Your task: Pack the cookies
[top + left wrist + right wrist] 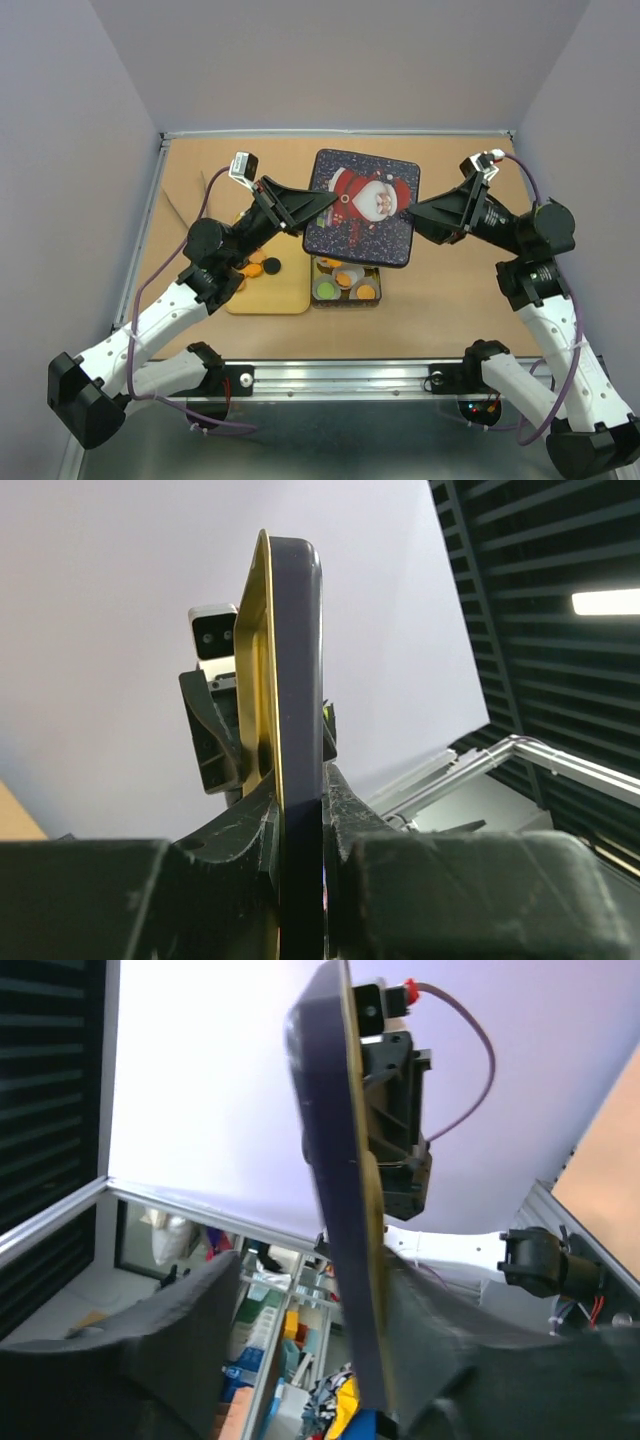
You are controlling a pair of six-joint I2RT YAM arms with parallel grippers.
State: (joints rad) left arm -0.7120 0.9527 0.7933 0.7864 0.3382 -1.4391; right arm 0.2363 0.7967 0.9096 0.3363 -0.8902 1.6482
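Observation:
A dark blue square tin lid [362, 210] with a Santa picture hangs level above the open tin [372, 301]. The tin holds orange cookies [350, 277] and a green one [325, 290] in white paper cups. My left gripper [318, 205] is shut on the lid's left edge; the left wrist view shows the lid [295, 680] edge-on, pinched between the fingers [260, 830]. My right gripper [405, 215] sits at the lid's right edge with its jaws spread wide. In the right wrist view the lid [335, 1160] lies against one finger [420, 1320], and the other stands well apart.
A wooden board [268, 295] lies left of the tin, with orange cookies [255, 268] and a black one [271, 265] on it, partly hidden under my left arm. The brown tabletop [450, 300] is bounded by grey walls and a metal rail at the near edge.

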